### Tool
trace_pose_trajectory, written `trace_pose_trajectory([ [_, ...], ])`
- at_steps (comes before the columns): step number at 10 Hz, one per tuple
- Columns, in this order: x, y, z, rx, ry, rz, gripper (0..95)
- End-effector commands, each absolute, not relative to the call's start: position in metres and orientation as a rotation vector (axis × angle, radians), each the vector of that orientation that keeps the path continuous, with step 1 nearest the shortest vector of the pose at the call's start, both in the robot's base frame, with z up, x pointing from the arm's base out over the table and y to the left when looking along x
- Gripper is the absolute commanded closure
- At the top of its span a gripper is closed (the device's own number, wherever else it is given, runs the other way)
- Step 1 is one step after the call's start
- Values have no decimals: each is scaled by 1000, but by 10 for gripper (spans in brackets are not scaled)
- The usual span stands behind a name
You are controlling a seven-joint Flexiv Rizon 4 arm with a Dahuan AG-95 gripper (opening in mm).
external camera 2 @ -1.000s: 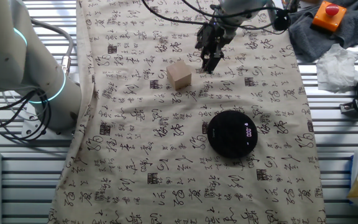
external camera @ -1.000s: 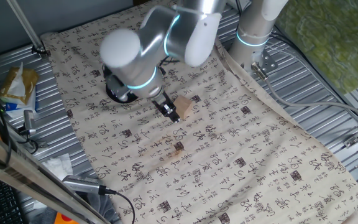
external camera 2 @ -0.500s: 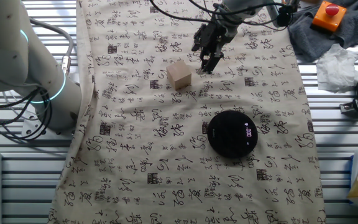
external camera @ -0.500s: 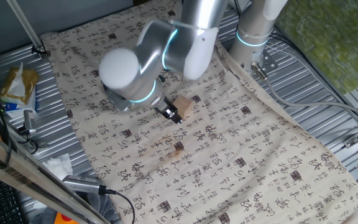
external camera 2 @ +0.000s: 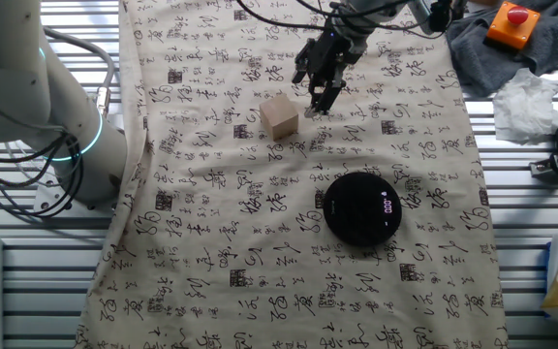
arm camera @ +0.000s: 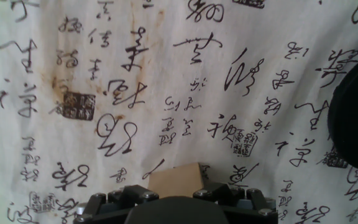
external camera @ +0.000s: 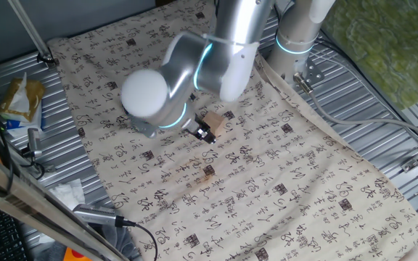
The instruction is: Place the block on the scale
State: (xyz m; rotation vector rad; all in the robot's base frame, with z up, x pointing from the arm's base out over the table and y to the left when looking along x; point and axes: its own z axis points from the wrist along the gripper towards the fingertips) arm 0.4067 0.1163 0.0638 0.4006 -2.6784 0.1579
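**Beside the block, gripper low over the cloth**

Over the calligraphy-printed cloth (external camera 2: 211,194), the gripper (external camera 2: 316,92) hangs just beside the block (external camera 2: 280,117), its dark fingers angled down toward the cube's side. From the other fixed view the fingers stand spread with a visible gap between them, and nothing sits in that gap; the block is close to their tips but apart from them, resting flat on the cloth. One fixed view shows less: there the grey elbow of the arm (external camera: 187,72) covers much of the scene, and only the gripper (external camera: 204,132) tip shows beneath it, right against the edge of the block (external camera: 215,121), so whether they touch cannot be told from that side. The hand view gives a third reading: the block (arm camera: 178,181) shows as a tan face at the bottom edge, just above the black gripper housing, with the fingertips showing on either side of the block.

The scale (external camera 2: 361,207) lies on the cloth well apart from the block, nearer the front of the surface, with a small lit display on its glossy top. One fixed view hides it behind the arm. The hand view catches only a dark curved slice of the scale (arm camera: 354,124) at the right edge.

An orange device with a red button (external camera 2: 510,23) sits on grey fabric at the far corner.
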Motion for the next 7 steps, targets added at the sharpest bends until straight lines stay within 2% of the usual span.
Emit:
trace_pose_trajectory([
  [1,406,117,61,417,-2667,157,190],
  [7,402,117,56,507,-2625,245,190],
])
